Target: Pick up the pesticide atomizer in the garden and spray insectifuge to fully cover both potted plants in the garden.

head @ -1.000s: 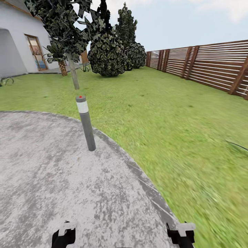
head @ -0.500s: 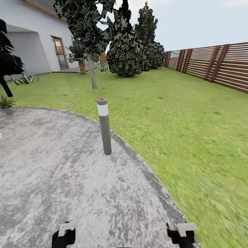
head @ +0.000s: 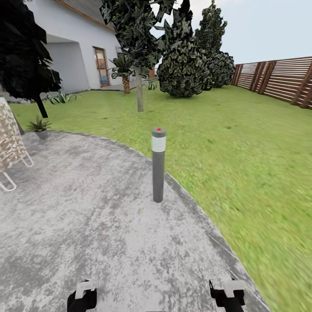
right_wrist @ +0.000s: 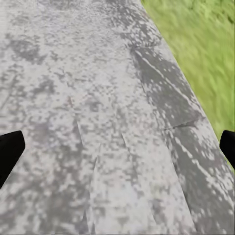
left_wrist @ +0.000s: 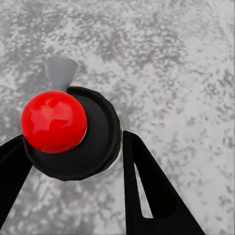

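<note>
Left gripper (left_wrist: 73,161): black wedge fingers (left_wrist: 147,191) clamped on the pesticide atomizer; between them a glossy red ball (left_wrist: 54,121) on a round black base is seen, over mottled grey stone patio (head: 86,225). Right gripper (right_wrist: 117,147): black tips at the frame edges, wide apart, bare speckled stone between. Ahead, a slim grey cylindrical bollard (head: 158,167) with white band. Far ahead-left, a small leafy rosette in a grey pot (head: 40,128), possibly one potted plant. Blurred green lawn (head: 242,151) beyond; slatted brown fence (head: 277,80).

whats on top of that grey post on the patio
The grey post has a white band near its top and a small red spot on its cap. Behind it lies lawn. Its base stands on the stone patio.
</note>
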Motion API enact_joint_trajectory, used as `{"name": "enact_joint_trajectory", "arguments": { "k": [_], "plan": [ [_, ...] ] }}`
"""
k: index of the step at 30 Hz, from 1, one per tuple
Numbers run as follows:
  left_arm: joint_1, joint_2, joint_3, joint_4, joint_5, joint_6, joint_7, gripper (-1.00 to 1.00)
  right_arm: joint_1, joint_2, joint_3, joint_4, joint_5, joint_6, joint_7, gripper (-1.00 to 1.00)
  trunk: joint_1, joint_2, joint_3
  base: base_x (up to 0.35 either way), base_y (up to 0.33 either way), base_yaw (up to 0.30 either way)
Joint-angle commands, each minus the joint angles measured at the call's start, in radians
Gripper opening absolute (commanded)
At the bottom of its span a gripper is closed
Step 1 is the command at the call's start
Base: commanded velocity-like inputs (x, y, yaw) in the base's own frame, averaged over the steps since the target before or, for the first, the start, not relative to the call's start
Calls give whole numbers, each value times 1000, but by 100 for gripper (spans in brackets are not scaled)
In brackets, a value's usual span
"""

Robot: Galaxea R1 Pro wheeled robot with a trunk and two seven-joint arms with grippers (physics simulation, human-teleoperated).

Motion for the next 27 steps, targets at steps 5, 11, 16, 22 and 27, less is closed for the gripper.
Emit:
{"name": "enact_joint_trajectory", "arguments": {
  "k": [5, 11, 16, 22, 27],
  "plan": [
    [43, -2, 67, -31, 47, -14, 74, -100, -1, 0, -9, -3, 7, -21, -8, 100, 0, 0, -1, 291, 174, 276],
    [53, -8, 80, -51, 49, -14, 75, -100, -1, -8, -10, 0, 9, -25, -9, 100, 0, 0, -1, 297, 161, 277],
    [54, -9, 79, -61, 49, -13, 73, -100, -1, -6, -9, 13, 10, -24, -7, 100, 0, 0, -1, 321, 108, 263],
    [54, -8, 68, -61, 49, -11, 74, -100, -1, -6, -8, 15, 12, -24, -6, 100, 0, 0, -1, 337, 10, 45],
    [54, -8, 67, -62, 49, -12, 74, -100, -1, -6, -8, 16, 12, -24, -6, 100, 0, 0, -1, 339, 0, 3]
  ]
}}
